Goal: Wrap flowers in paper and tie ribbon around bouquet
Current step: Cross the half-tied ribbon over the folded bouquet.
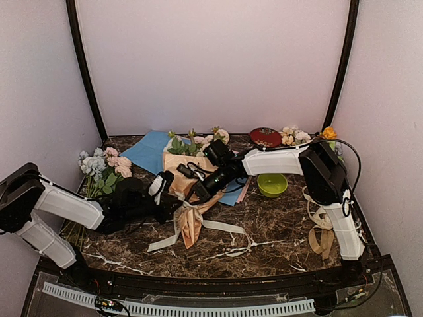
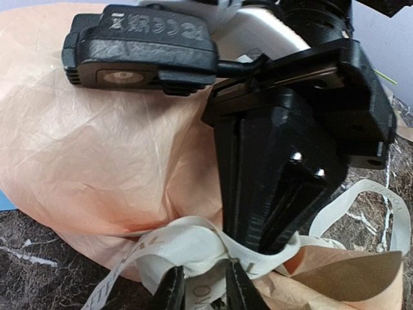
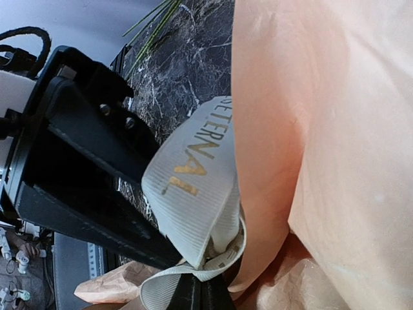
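**Two claws meet at the waist of the bouquet (image 1: 191, 224), which lies on the marble tabletop (image 1: 277, 231).**
My right claw (image 3: 205, 296) is clamped shut on the ribbon (image 3: 193, 181), and my left claw (image 2: 203, 292) is partly open near another strand. I judge the ribbon light, limp and slippery, so it is best held flat near the knot. The thin paper (image 2: 97, 148) would tear and the flowers (image 1: 206, 140) would crush.

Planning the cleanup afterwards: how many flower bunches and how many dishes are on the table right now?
Flower bunches: 3 (bouquet wrapped in tan paper, loose blue-and-pink bunch, loose cream-and-orange bunch)
Dishes: 2 (lime-green round bowl, dark red round plate)
Total: 5
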`<state>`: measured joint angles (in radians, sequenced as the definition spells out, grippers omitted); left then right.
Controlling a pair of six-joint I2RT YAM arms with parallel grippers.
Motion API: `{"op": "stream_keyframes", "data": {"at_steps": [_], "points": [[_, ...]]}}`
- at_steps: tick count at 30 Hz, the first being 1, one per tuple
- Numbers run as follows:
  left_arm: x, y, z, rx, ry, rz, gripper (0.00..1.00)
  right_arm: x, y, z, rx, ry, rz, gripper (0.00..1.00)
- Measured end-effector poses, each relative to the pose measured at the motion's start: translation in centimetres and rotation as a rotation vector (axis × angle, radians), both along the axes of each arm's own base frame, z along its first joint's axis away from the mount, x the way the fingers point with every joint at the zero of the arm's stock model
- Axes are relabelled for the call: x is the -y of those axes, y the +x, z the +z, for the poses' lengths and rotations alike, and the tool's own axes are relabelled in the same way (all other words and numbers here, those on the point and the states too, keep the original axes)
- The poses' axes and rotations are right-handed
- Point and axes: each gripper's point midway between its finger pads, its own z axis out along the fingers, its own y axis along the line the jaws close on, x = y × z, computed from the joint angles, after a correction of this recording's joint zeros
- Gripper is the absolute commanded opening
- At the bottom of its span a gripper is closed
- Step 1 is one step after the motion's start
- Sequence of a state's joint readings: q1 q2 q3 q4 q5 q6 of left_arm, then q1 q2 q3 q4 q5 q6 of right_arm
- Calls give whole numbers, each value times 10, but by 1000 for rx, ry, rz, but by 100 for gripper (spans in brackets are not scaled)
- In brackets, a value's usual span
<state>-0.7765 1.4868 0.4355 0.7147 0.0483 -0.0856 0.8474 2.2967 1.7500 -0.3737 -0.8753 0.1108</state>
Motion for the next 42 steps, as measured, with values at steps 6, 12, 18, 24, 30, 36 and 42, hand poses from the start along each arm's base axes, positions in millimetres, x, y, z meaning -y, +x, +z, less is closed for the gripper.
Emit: {"op": "stream_keyframes", "data": {"at_steps": [6,12,18,24,30,36,42], "points": [[-2,-11,18,31,-24,-39,23,-2,7,2,17,10,-23,4],[-6,-17,4,1,38,-63,36,-3,9,1,21,3,-35,0],[0,-13,10,38,114,-122,45,-2,11,0,31,-8,-45,0],[13,-6,39,185,279,-275,49,0,13,5,49,-17,-56,0],[-32,25,55,149,265,-206,65,2,16,9,70,-30,-74,0],[-63,50,40,-24,248,-120,75,5,21,13,106,-49,-105,0],[-67,30,-14,-219,333,-171,76,13,20,10,117,-74,-125,2]]}}
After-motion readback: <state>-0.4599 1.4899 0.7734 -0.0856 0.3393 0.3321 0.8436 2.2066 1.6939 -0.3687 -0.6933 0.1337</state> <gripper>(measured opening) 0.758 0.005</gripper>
